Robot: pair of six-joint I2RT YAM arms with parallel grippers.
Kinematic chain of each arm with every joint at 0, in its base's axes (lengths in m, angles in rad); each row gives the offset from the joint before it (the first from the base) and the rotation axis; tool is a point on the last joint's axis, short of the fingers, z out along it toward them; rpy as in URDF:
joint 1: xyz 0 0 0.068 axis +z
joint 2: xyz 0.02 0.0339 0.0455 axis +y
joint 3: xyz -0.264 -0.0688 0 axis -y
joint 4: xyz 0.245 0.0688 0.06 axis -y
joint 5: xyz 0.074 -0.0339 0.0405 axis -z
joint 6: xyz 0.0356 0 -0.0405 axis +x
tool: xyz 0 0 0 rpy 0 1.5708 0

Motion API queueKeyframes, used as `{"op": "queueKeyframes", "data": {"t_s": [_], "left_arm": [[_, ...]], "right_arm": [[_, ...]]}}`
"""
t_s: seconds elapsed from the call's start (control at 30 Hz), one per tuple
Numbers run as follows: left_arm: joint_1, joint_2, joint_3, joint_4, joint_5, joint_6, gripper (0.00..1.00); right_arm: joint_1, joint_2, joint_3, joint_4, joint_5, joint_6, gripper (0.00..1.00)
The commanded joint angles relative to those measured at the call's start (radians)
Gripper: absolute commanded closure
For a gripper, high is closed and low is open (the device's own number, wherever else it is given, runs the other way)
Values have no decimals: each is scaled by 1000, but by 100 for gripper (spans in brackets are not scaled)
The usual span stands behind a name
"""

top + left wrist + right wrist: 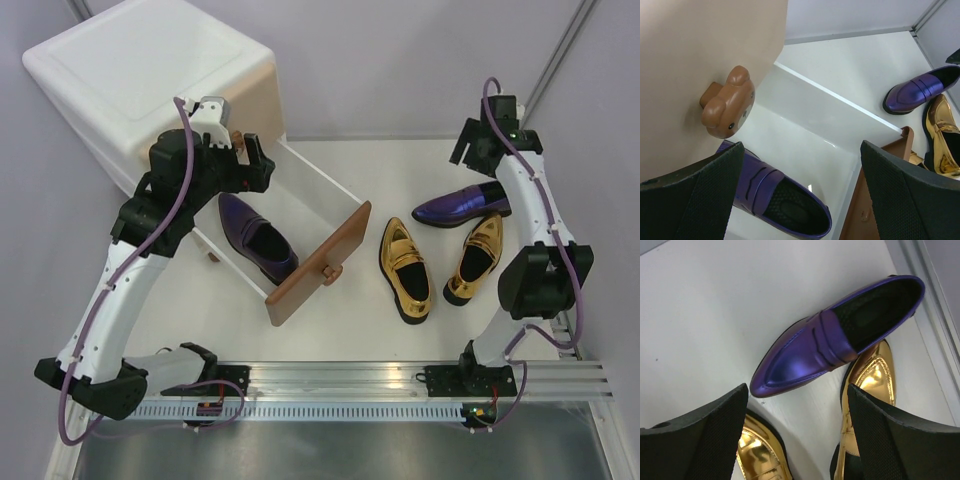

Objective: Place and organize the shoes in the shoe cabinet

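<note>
The white shoe cabinet (150,80) stands at the back left with its lower drawer pulled out, the brown front (320,262) facing the table. One purple shoe (257,238) lies in that drawer and also shows in the left wrist view (775,200). My left gripper (250,165) is open and empty above it (802,195), beside the bear knob (729,103) of the beige upper drawer. The other purple shoe (460,205) lies on the table. My right gripper (468,148) hangs open and empty over its toe (797,440). Two gold shoes (405,268) (478,255) lie near it.
The table's right edge and a metal rail (400,385) along the front bound the area. The open drawer's brown front (875,200) stands between the left gripper and the gold shoes (757,455) (870,375).
</note>
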Motion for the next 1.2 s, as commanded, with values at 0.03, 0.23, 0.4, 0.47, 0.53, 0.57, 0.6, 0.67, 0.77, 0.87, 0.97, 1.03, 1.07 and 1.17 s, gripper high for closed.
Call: {"op": "queueKeyframes", "data": {"t_s": [0.03,0.23,0.4,0.47,0.53,0.57,0.6,0.67,0.77,0.87,0.97,1.03,1.07,1.17], "left_arm": [[-3,-40,-14,41,39,-37,0],[-1,-68,-51,39,51,-37,0],[-3,-76,-57,36,63,-59,0],[-3,-76,-57,35,63,-59,0],[-3,-76,-55,32,63,-56,0],[-3,-76,-52,32,63,-56,0],[-3,-77,-52,30,63,-53,0],[-3,-77,-51,28,63,-53,0],[-3,-79,-52,25,63,-54,0],[-1,-77,-52,22,63,-54,0],[-3,-76,-48,24,63,-54,0],[-3,-74,-48,24,89,-54,0],[-3,-74,-48,24,91,-54,0],[-3,-76,-49,22,91,-53,0]], "right_arm": [[-118,74,30,52,-86,5,16],[-224,206,107,45,-215,-92,17],[-260,274,104,51,-362,-129,19],[-263,295,78,62,-397,-136,21],[-263,315,56,54,-463,-144,22],[-263,320,50,49,-478,-144,24],[-263,325,32,45,-509,-145,25],[-261,322,9,46,-534,-150,28],[-261,312,-39,52,-548,-161,35],[-261,308,-72,52,-568,-173,42],[-261,302,-100,59,-578,-187,43],[-261,302,-115,59,-592,-196,44],[-261,302,-119,62,-616,-198,46],[-261,298,-140,80,-653,-196,53]]}}
